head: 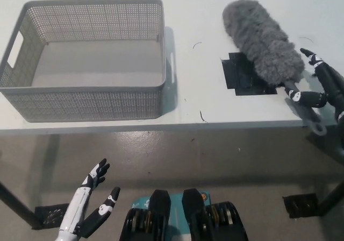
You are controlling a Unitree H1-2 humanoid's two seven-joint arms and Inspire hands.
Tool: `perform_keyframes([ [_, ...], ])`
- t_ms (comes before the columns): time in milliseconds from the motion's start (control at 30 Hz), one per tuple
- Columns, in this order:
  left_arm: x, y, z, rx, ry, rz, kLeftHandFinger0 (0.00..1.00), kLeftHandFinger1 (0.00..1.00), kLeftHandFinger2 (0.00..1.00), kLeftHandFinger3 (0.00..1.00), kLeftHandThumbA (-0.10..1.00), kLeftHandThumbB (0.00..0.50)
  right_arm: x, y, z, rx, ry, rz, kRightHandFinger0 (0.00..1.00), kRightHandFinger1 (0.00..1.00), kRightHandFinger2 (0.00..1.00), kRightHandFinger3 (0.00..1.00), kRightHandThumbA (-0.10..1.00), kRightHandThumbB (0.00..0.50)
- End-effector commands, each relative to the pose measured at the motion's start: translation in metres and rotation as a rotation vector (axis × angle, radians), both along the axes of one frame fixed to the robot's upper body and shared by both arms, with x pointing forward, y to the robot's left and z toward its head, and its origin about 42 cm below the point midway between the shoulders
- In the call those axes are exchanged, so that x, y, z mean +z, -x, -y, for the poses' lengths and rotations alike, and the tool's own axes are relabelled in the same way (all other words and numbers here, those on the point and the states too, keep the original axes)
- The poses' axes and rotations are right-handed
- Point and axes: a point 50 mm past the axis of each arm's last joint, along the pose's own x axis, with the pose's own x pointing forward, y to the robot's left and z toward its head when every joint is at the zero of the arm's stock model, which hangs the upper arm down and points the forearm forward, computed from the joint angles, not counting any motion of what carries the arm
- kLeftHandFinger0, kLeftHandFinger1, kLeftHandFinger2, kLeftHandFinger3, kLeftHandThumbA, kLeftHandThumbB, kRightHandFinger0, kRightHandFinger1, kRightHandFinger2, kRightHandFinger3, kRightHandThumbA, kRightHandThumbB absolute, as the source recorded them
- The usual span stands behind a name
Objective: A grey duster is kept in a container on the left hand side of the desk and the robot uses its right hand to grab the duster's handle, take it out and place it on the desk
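Observation:
The grey fluffy duster point(262, 41) lies on the white desk point(204, 15), right of the basket. Its head slants across the black tape patch point(242, 75), and its dark handle point(313, 118) runs down-right past the desk's front edge. My black right hand point(321, 84) is at the right edge, just beside the handle, fingers spread apart and open. The grey mesh container point(86, 98) stands on the left side of the desk with nothing in it. My white left hand point(88, 204) hangs open at the lower left, below the desk.
The desk's front edge runs across the picture's middle, with grey floor below it. Black floor plates point(301, 203) of the desk legs show at the lower right and lower left.

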Motion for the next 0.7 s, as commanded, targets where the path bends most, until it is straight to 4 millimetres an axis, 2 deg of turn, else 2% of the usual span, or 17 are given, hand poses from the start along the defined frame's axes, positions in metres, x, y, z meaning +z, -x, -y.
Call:
perform_keyframes([
  [0, 0.011, -0.004, -0.003, 0.003, -0.006, 0.054, 1.0, 1.0, 1.0, 1.0, 0.69, 0.059, 0.063, 0.0, 0.0, 0.09, 0.077, 0.049, 1.0, 1.0, 1.0, 1.0, 0.98, 0.5],
  [100, 0.011, -0.004, -0.003, 0.001, -0.006, 0.055, 1.0, 1.0, 1.0, 1.0, 0.7, 0.066, 0.083, 0.007, -0.005, 0.106, 0.093, 0.091, 1.0, 1.0, 1.0, 1.0, 0.95, 0.5],
  [133, 0.013, -0.008, -0.002, -0.006, -0.007, 0.063, 1.0, 1.0, 1.0, 1.0, 0.69, 0.058, 0.098, 0.012, -0.005, 0.129, 0.076, 0.128, 1.0, 1.0, 1.0, 1.0, 0.9, 0.47],
  [200, 0.014, -0.008, -0.002, -0.011, -0.005, 0.062, 1.0, 1.0, 1.0, 1.0, 0.68, 0.057, 0.122, 0.022, -0.009, 0.184, 0.015, 0.193, 1.0, 1.0, 1.0, 1.0, 0.89, 0.459],
  [267, 0.013, -0.008, -0.002, -0.011, -0.006, 0.062, 1.0, 1.0, 1.0, 1.0, 0.68, 0.057, 0.142, 0.034, -0.01, 0.226, -0.023, 0.281, 1.0, 1.0, 1.0, 1.0, 0.96, 0.466],
  [300, 0.013, -0.008, -0.002, -0.011, -0.009, 0.061, 1.0, 1.0, 1.0, 1.0, 0.68, 0.059, 0.155, 0.046, -0.01, 0.235, -0.043, 0.349, 1.0, 1.0, 1.0, 1.0, 1.0, 0.488],
  [400, 0.014, -0.011, -0.001, -0.01, -0.005, 0.059, 1.0, 1.0, 1.0, 1.0, 0.68, 0.062, 0.194, 0.093, -0.014, 0.287, -0.15, 0.574, 1.0, 1.0, 1.0, 1.0, 1.0, 0.474],
  [467, 0.015, -0.012, -0.001, -0.014, -0.003, 0.061, 1.0, 1.0, 1.0, 1.0, 0.67, 0.06, 0.215, 0.134, -0.021, 0.354, -0.238, 0.736, 1.0, 1.0, 1.0, 1.0, 1.0, 0.485],
  [500, 0.016, -0.013, -0.001, -0.017, -0.002, 0.063, 1.0, 1.0, 1.0, 1.0, 0.67, 0.057, 0.227, 0.161, -0.024, 0.393, -0.253, 0.876, 1.0, 1.0, 1.0, 1.0, 1.0, 0.459],
  [533, 0.017, -0.015, 0.0, -0.02, 0.002, 0.065, 1.0, 1.0, 1.0, 1.0, 0.7, 0.061, 0.234, 0.191, -0.028, 0.439, -0.233, 1.049, 1.0, 1.0, 1.0, 1.0, 1.0, 0.41],
  [567, 0.018, -0.017, 0.001, -0.023, 0.004, 0.066, 1.0, 1.0, 1.0, 1.0, 0.72, 0.064, 0.234, 0.215, -0.035, 0.464, -0.218, 1.156, 1.0, 1.0, 1.0, 1.0, 1.0, 0.379],
  [600, 0.018, -0.02, 0.003, -0.025, 0.001, 0.068, 1.0, 1.0, 1.0, 1.0, 0.75, 0.061, 0.232, 0.23, -0.041, 0.463, -0.247, 1.207, 1.0, 1.0, 1.0, 1.0, 1.0, 0.424],
  [667, 0.018, -0.021, 0.005, -0.027, 0.0, 0.07, 1.0, 1.0, 1.0, 1.0, 0.78, 0.063, 0.218, 0.255, -0.046, 0.475, -0.312, 1.251, 1.0, 1.0, 1.0, 1.0, 0.97, 0.458],
])
